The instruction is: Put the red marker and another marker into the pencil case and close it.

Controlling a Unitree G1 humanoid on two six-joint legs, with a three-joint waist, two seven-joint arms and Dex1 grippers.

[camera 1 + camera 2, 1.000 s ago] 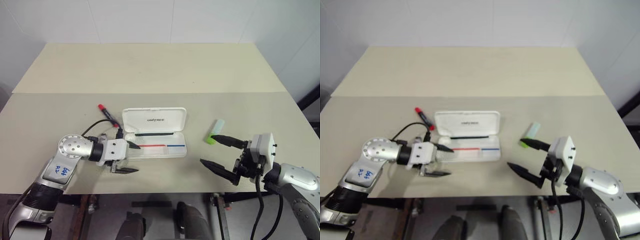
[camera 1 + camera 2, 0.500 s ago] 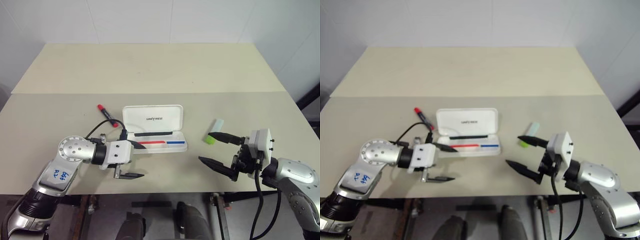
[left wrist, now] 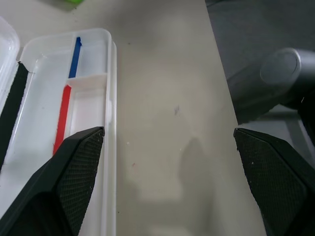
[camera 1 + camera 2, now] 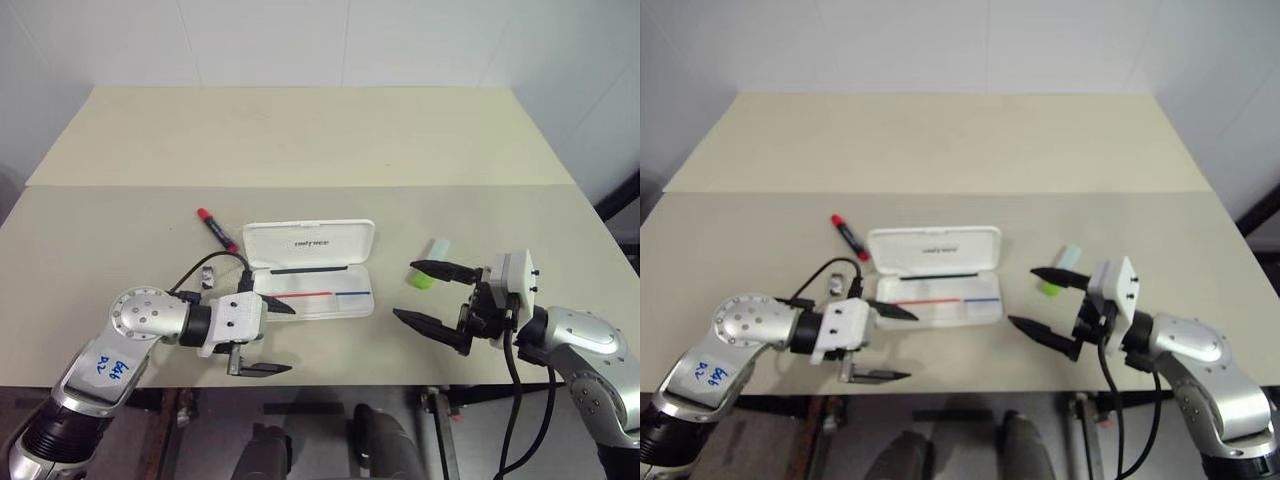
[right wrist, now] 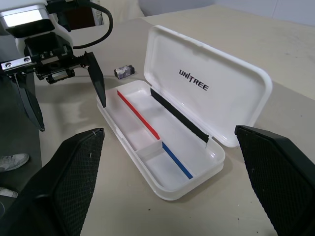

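The pencil case [image 4: 311, 268] lies open near the front edge of the tabletop [image 4: 300, 140], its tray empty. The red marker [image 4: 216, 229] rests just beyond the case's left end, the green highlighter [image 4: 430, 263] off its right end. Both the left claw [image 4: 268, 337] and the right claw [image 4: 428, 293] are spread apart and empty. Judged from this, each marker is best gripped across its barrel's middle and laid lengthwise in the tray.

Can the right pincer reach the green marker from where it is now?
Probably yes. The right pincer is open, the green marker lies right beside its upper finger on the bare table, and nothing stands between them.
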